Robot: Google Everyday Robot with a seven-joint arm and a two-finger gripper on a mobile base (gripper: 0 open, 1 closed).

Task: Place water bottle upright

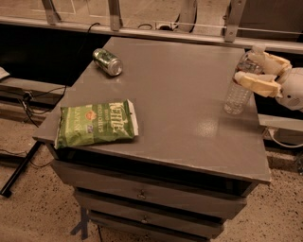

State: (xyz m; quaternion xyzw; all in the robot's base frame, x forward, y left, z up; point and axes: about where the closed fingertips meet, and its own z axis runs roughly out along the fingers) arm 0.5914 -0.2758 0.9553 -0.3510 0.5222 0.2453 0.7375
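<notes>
The water bottle (pixel 235 97), clear and ribbed, stands upright with its base on the grey table (pixel 189 113) near the right edge. My gripper (pixel 245 66) reaches in from the right at the height of the bottle's neck. Its pale fingers (pixel 258 83) sit on either side of the bottle's upper part and are opening. The bottle's top is partly hidden behind the fingers.
A green metal can (pixel 108 62) lies on its side at the table's far left. A green chip bag (pixel 97 124) lies flat near the front left corner. Drawers (pixel 142 194) are below the tabletop. A rail with metal posts (pixel 113 14) runs behind the table.
</notes>
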